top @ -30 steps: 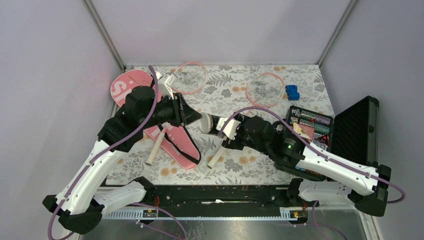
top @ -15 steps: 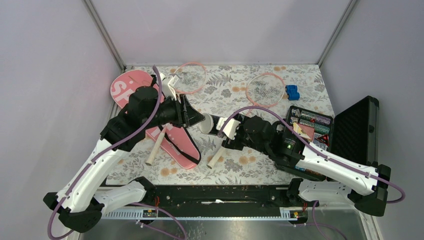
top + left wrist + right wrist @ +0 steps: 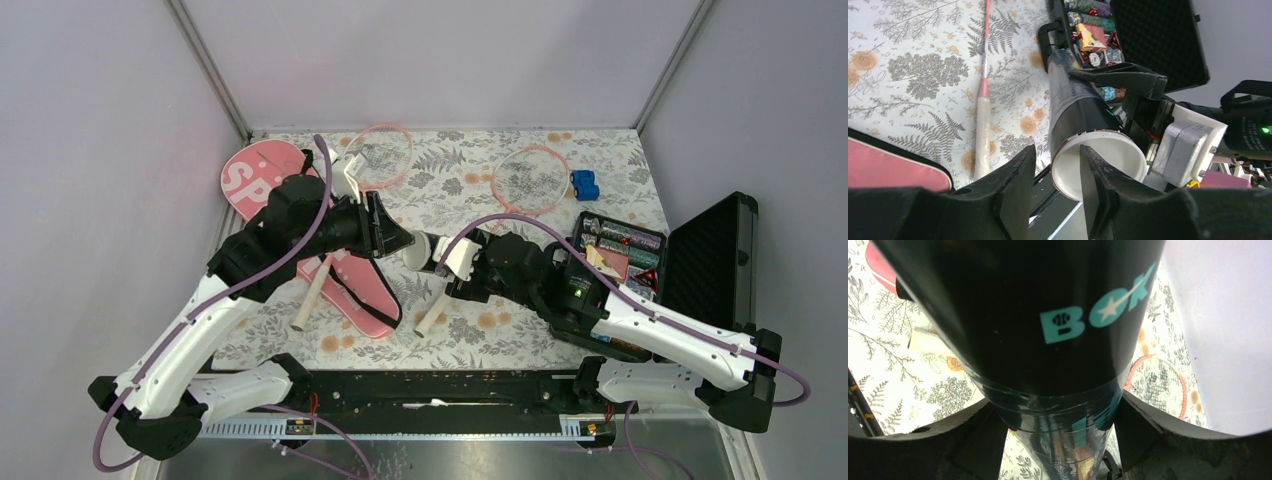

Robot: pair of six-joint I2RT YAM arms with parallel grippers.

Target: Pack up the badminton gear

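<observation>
My right gripper (image 3: pixel 455 272) is shut on the black tube with teal print (image 3: pixel 1058 325) and holds it tilted above the cloth. The tube's white cap (image 3: pixel 414 250) points left. My left gripper (image 3: pixel 397 240) is open at that cap (image 3: pixel 1098 165), one finger (image 3: pixel 1095 190) across its face and the other outside the rim. Two pink-framed rackets lie on the cloth, one head at the back centre (image 3: pixel 378 155), the other at the back right (image 3: pixel 530 180). One cream handle (image 3: pixel 310 292) rests on the pink bag (image 3: pixel 250 178). No shuttlecocks show.
An open black case (image 3: pixel 715 250) with patterned rolls stands at the right, close behind my right arm. A small blue toy (image 3: pixel 585 184) lies at the back right. The second racket's handle (image 3: pixel 432 315) lies under the held tube.
My left gripper has moved slightly right at the tube's white cap. The right gripper and the tube have barely moved.
</observation>
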